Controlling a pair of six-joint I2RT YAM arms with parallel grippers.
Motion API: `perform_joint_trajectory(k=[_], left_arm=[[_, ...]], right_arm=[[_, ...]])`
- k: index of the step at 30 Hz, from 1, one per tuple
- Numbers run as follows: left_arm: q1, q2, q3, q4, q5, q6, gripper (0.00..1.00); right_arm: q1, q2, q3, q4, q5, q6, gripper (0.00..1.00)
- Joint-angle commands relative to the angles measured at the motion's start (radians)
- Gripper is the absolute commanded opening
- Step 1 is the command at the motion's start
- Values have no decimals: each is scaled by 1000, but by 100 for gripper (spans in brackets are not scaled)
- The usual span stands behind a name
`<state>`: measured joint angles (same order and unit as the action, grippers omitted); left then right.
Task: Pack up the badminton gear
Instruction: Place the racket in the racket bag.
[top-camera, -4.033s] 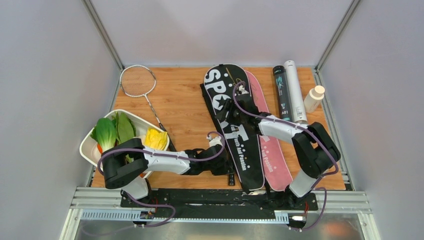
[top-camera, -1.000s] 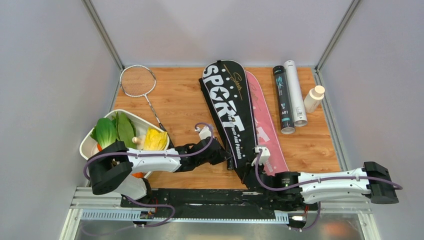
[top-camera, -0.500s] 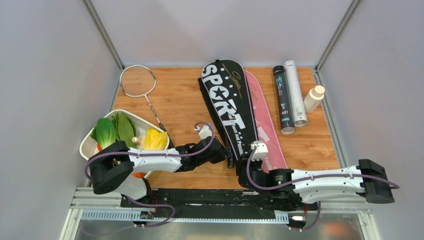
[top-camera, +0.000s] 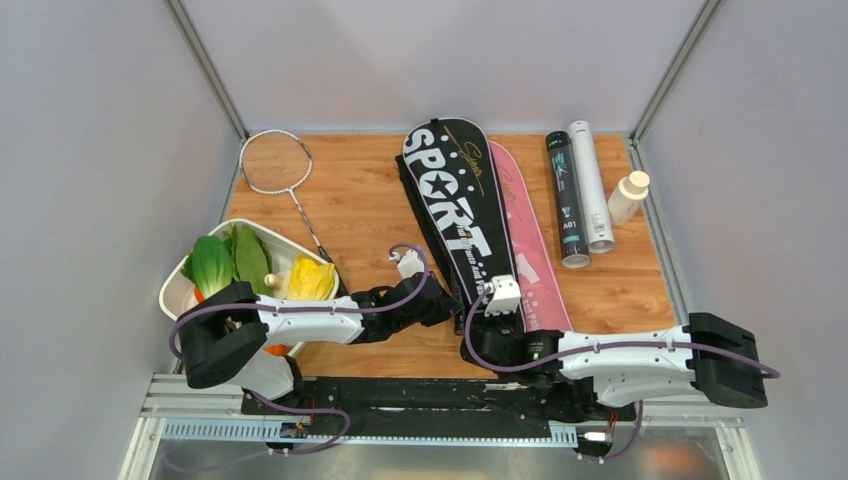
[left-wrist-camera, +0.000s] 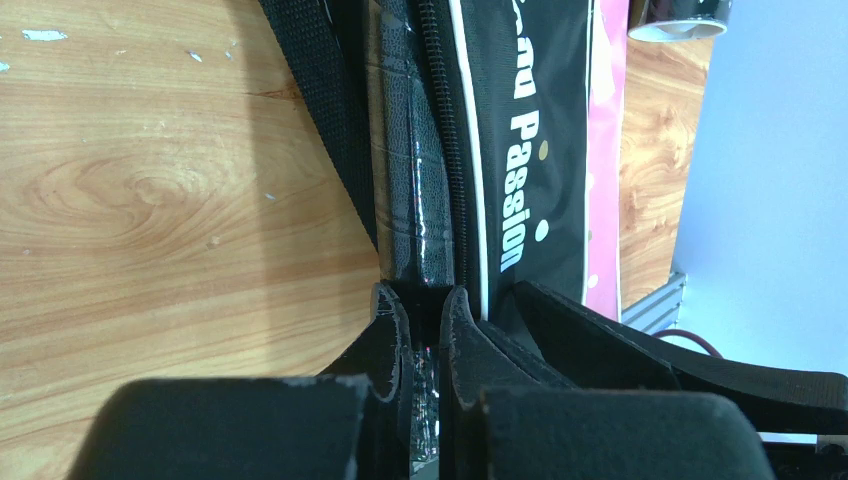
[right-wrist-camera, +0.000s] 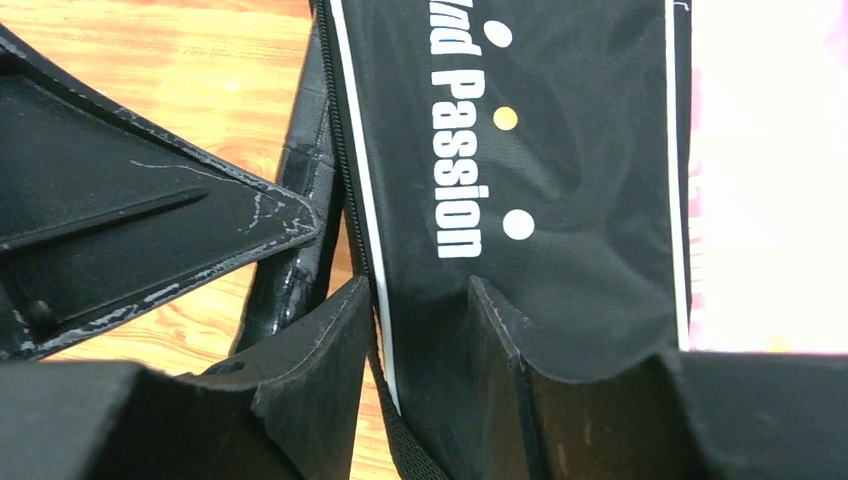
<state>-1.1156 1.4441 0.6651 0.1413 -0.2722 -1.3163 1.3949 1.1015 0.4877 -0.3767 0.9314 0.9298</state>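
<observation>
Black bag (top-camera: 455, 205) lies on the counter (top-camera: 350, 200), its near end hidden from above by the right pincer (right-wrist-camera: 420, 330), whose fingers stand apart astride the bag's edge. Just left, the left pincer (left-wrist-camera: 425, 345) is clamped on a glossy black handle (left-wrist-camera: 408, 200) beside the zip; the handle runs ahead, out of frame.

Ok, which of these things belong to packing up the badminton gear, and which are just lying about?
Job: black "SPORT" racket bag, black racket handle held by left fingers, pink racket bag, silver racket, black tube, white tube.
Lying about: white tray of vegetables, small white bottle with tan cap.
</observation>
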Motion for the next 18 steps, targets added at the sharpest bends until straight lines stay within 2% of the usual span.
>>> perform_joint_trajectory(k=[1,5,8,11,14,18], left_arm=[[7,-1,58,70,-31,33,0],[6,0,59,70,-31,35,0],[7,4,59,70,-34,35,0],[7,6,60,76,-40,35,0],[19,8,65,78,-53,28,0],[48,22,98,108,-58,43,0]], right_arm=[[-6,39,52,60,25,-39,45],[-29,97,57,77,26,-43,46],[-52,133,51,74,29,-33,39],[-65,129,53,73,12,-34,2],[-61,79,68,91,-79,-84,0],[-54,-30,8,189,-229,-132,0]])
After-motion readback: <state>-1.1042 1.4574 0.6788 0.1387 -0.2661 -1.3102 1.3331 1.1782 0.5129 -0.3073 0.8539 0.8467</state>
